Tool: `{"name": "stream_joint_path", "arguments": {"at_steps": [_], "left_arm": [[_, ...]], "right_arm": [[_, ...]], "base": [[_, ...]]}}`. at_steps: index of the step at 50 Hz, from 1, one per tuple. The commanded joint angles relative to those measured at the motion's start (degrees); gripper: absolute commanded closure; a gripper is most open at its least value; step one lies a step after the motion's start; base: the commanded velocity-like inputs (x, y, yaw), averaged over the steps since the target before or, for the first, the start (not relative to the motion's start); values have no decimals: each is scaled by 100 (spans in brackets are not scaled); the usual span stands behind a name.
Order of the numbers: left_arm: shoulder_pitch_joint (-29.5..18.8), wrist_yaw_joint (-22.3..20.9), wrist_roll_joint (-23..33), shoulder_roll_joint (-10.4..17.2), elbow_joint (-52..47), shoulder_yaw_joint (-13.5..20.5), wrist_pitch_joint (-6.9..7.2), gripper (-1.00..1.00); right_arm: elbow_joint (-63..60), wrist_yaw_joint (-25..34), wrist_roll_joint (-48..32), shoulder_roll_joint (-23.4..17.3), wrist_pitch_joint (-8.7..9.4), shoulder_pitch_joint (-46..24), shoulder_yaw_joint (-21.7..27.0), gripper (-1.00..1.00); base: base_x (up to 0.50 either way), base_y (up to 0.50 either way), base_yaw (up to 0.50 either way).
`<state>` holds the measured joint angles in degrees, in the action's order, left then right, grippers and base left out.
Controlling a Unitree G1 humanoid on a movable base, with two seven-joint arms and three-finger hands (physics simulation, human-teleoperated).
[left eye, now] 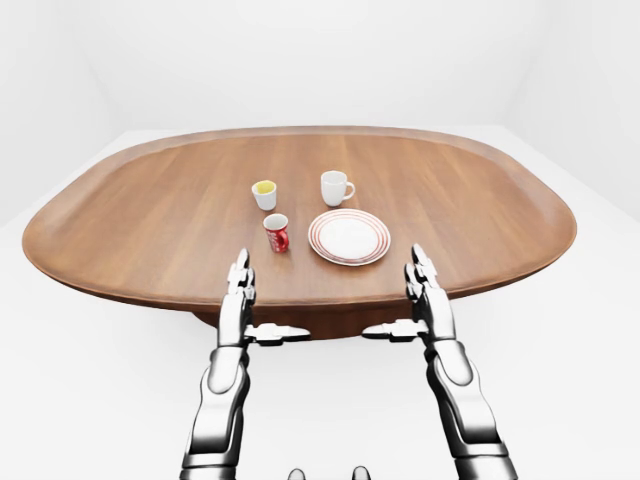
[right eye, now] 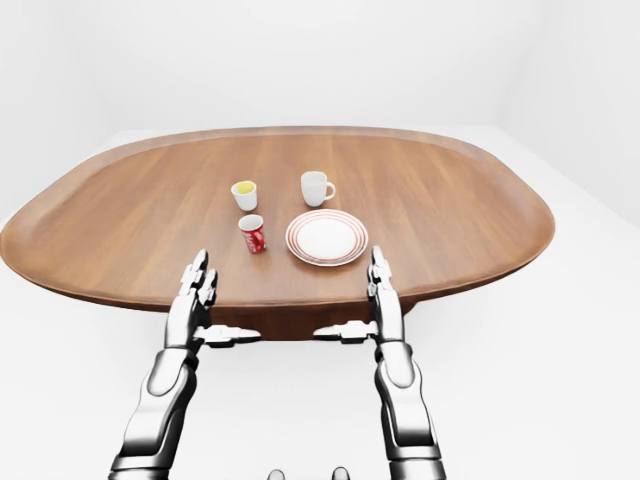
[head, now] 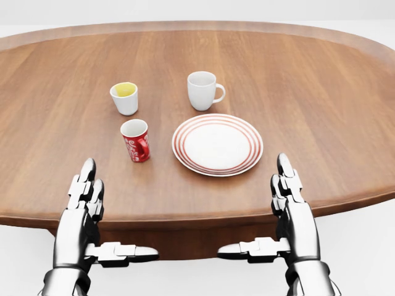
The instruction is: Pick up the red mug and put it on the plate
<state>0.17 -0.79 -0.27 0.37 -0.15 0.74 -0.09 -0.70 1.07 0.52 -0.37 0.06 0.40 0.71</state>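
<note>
**Both hands spread at the table's near edge**

The glossy red mug (head: 136, 140) stands upright on the oval wooden table (head: 321, 111), just left of the round white plate (head: 217, 144) with red rings on its rim. The jointed metal left hand (head: 83, 206) and right hand (head: 290, 203) hover apart, fingers extended, thumbs turned inward, gripping nothing. Higher up in the head view stand a white mug (head: 202, 90) and a yellow-lined cup (head: 124, 98).

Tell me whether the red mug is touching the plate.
Apart. The head view shows a strip of bare wood between the red mug and the rim of the plate, with the mug standing to the plate's left.
</note>
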Motion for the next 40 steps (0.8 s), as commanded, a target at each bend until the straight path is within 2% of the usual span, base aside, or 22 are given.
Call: {"name": "stream_joint_path", "arguments": {"at_steps": [1,6,28,40], "left_arm": [[27,-120,-33,60,-15,118,-19,-100],[59,-129,-44,60,-92,124,13,-100],[40,-114,33,49,-19,74,-45,-100],[76,-117,29,52,-136,92,5,-100]], "right_arm": [[-134,177,75,-49,7,75,100,-100],[-133,170,37,-43,-18,85,77,-100],[5,130,-111,-66,-16,15,83,-100],[132,148,-126,-86,-65,-12,122,-100]], "base": [[0,0,0],[0,0,0],[0,0,0],[0,22,0]]}}
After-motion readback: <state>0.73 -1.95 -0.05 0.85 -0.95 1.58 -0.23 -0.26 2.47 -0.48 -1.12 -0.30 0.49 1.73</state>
